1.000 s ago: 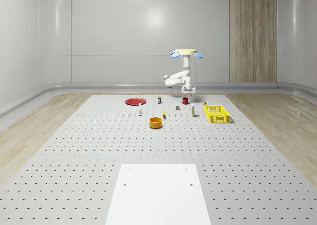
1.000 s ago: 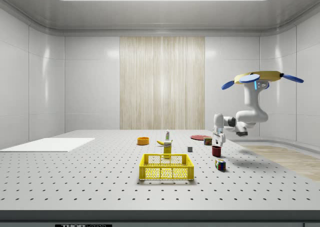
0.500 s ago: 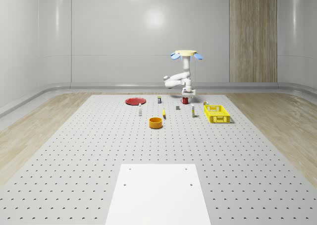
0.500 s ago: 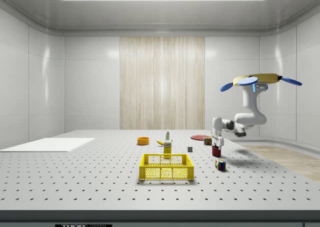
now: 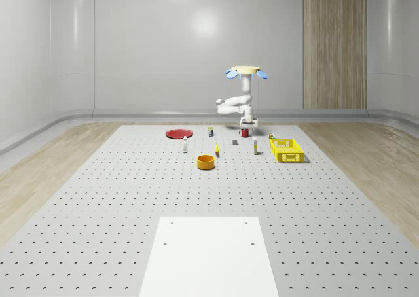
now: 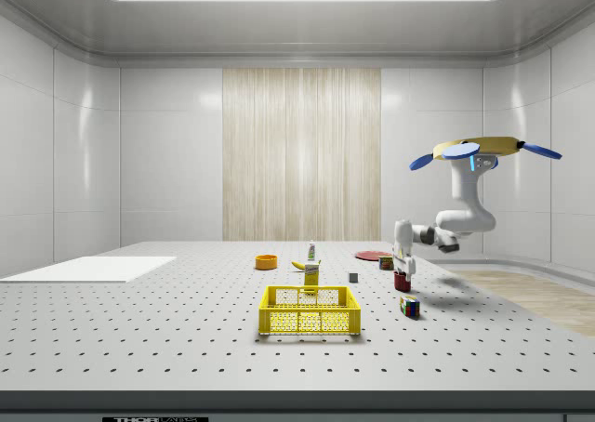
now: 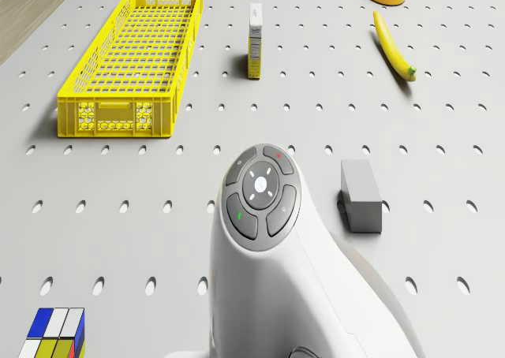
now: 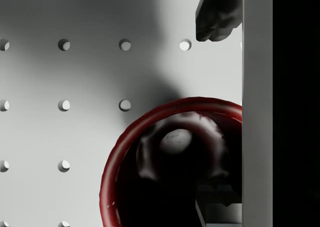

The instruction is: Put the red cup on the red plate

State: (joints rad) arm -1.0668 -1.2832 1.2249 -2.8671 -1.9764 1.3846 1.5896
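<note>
The red cup (image 5: 244, 133) stands upright on the perforated table, at the far end, right of the red plate (image 5: 178, 134). The drone (image 5: 246, 70) hovers above and slightly behind the cup, its arm bent down to it. My gripper (image 5: 247, 127) points straight down at the cup (image 6: 402, 281), just over its rim. In the wrist view the gripper (image 8: 220, 112) is open. One finger (image 8: 217, 17) is outside the cup (image 8: 150, 187) and the other finger (image 8: 217, 214) is inside it, with the rim between them. The plate (image 6: 370, 255) lies flat, apart from the cup.
A yellow crate (image 5: 287, 150) sits right of the cup. An orange bowl (image 5: 206, 161), a banana (image 7: 392, 45), a small carton (image 7: 256, 29) and a grey block (image 7: 361, 195) lie nearby. A colour cube (image 6: 409, 306) sits close to the cup. A white panel (image 5: 209, 254) lies near the front.
The drone has sunk a little and the gripper has come down onto the cup's rim. Over the last half second almost nothing has moved.
</note>
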